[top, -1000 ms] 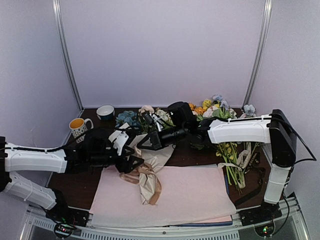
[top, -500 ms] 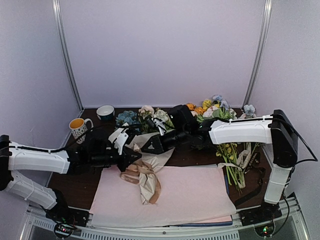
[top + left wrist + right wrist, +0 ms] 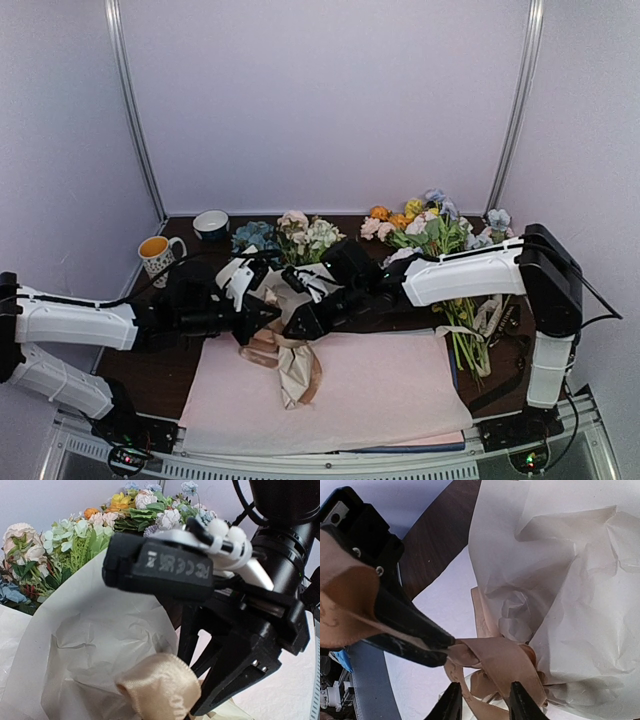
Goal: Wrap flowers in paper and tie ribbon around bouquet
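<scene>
The wrapping half looks finished. The bouquet (image 3: 298,372) is lying at the centre of the overhead view on the pale pink sheets (image 3: 390,385). Its flowers (image 3: 305,235) are pointing toward the upper middle of the frame, and its narrow end is trailing toward the lower centre. The cream paper (image 3: 580,605) is closing round the stems as a crumpled cone, filling the right side of the right wrist view.

The tying is under way but not settled. The tan ribbon (image 3: 495,662) is bunching in loops at the cone's waist, in the lower middle of that same view. The left gripper (image 3: 440,647) is pinching a ribbon strand tight between its closed black tips, coming in from the left of the frame. The right gripper (image 3: 484,702) is sitting at the bottom edge with its jaws a little apart. It is straddling the loops, though nothing seems to be clamped between them.

Whether a knot is already holding under those folds cannot be told. By my reading, what is remaining is drawing the ribbon snug, shaping the bow and letting go.
</scene>
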